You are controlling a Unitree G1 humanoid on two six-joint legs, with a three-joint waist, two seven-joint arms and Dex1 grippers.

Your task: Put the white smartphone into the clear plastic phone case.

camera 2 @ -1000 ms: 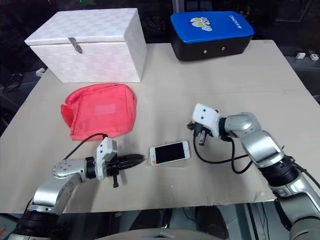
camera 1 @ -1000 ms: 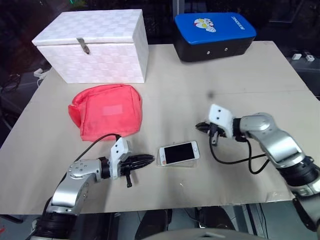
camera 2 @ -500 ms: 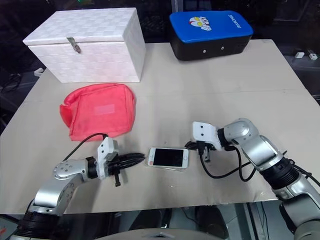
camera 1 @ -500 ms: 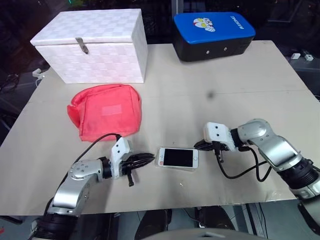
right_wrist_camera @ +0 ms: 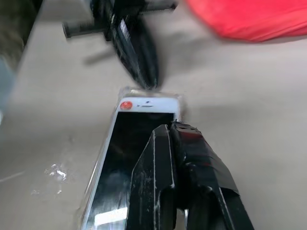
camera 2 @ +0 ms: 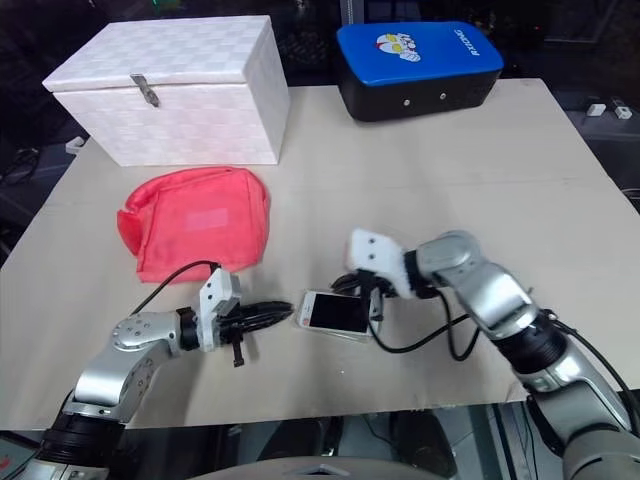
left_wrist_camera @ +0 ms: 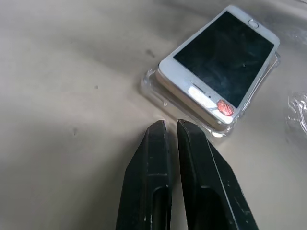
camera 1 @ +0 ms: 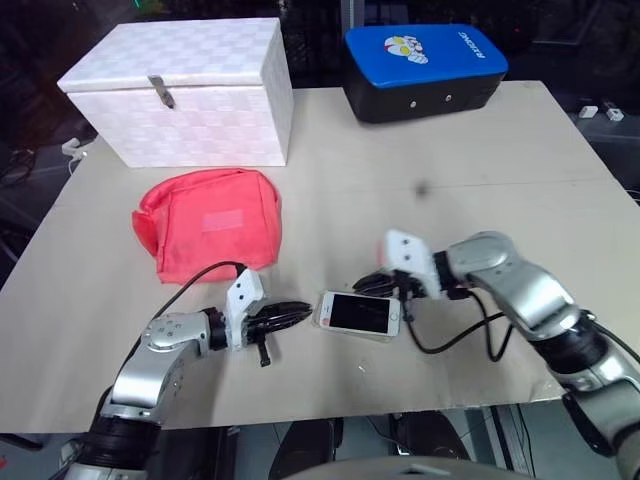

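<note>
the white smartphone [camera 1: 359,313] is flanked by the left gripper [camera 1: 297,314] at 9 o'clock and the right gripper [camera 1: 372,285] at 1 o'clock; bare worktop [camera 1: 520,150] at 6 o'clock, red pouch [camera 1: 210,222] at 10 o'clock.

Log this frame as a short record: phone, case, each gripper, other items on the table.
phone: white smartphone screen up, lying on the clear plastic phone case, one end not seated
left gripper: shut, tips at the case's near edge
right gripper: shut, tips over the phone's screen
other items: red pouch, white box, blue-lidded case
surface: table
</note>
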